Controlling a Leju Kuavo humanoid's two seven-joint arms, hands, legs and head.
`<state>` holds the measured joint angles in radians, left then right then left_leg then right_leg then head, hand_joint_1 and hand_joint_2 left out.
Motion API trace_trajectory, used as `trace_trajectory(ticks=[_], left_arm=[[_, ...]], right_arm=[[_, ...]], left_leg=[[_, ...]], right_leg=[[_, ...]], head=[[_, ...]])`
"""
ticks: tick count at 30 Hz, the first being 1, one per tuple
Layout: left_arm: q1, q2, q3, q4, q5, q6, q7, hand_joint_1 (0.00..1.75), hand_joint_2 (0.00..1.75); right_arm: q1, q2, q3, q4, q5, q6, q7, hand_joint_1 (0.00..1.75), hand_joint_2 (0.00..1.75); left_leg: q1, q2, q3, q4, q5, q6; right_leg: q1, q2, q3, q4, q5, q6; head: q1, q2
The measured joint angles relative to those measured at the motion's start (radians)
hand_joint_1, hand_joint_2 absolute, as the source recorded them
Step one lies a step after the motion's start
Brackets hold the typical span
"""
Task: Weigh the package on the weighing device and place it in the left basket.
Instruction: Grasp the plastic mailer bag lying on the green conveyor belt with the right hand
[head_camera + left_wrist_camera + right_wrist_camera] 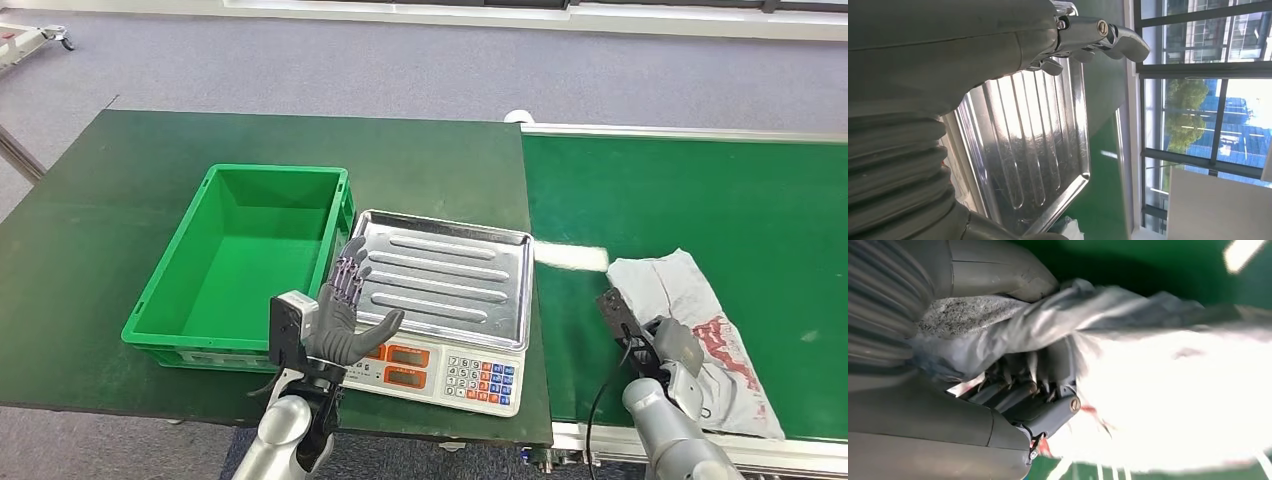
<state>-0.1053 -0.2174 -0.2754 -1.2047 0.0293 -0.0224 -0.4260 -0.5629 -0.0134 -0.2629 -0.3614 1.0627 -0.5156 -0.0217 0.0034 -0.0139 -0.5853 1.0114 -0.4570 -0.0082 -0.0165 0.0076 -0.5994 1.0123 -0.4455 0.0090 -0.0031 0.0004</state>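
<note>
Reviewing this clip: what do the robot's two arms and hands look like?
Both arms are silver metal tubes. The left hand has a grey palm, a thick grey thumb and dark, purplish fingers, with a boxy grey camera block at the wrist. The right hand is grey, with a black wrist block and a black cable. Grey ribbed covers sit behind both hands.

Left arm: comes in from below, forearm raised, wrist camera block on its outer side.
Left hand (pixel 345 315): upright, palm facing right, fingers (pixel 347 280) straight and apart, thumb stuck out to the right; it holds nothing.
Right arm: comes in from the lower right, silver forearm angled up and left, a black cable running along it.
Right hand (pixel 672 348): turned down, fingers (pixel 1023 395) curled into the package (pixel 700 330), thumb over a fold of it.
</note>
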Motion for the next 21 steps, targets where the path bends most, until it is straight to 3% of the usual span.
trace_trajectory(ticks=[7, 14, 21], left_arm=[[0.008, 0.004, 0.0, 0.0, 0.0, 0.018, -0.021, 0.0, 1.75], [0.016, 0.006, 0.006, -0.003, 0.002, 0.031, -0.036, 0.0, 1.75], [0.021, 0.007, 0.016, -0.01, 0.006, 0.04, -0.044, 0.0, 1.75]], right_arm=[[0.024, 0.031, -0.003, -0.176, -0.125, -0.042, -0.16, 1.75, 1.75], [0.079, 0.054, 0.086, -0.487, -0.162, -0.008, -0.131, 1.75, 1.75], [0.086, 0.061, 0.172, -0.613, -0.183, -0.018, -0.146, 1.75, 1.75]], left_leg=[[0.0, 0.0, -0.002, 0.0, 0.0, 0.0], [0.0, -0.001, -0.003, 0.0, 0.0, 0.0], [0.0, -0.001, -0.004, 0.0, 0.0, 0.0]], right_leg=[[0.0, 0.0, -0.002, 0.0, 0.0, 0.0], [0.0, 0.0, -0.003, 0.0, 0.0, 0.0], [0.0, 0.0, -0.003, 0.0, 0.0, 0.0]], head=[[0.0, 0.0], [0.0, 0.0], [0.0, 0.0]])
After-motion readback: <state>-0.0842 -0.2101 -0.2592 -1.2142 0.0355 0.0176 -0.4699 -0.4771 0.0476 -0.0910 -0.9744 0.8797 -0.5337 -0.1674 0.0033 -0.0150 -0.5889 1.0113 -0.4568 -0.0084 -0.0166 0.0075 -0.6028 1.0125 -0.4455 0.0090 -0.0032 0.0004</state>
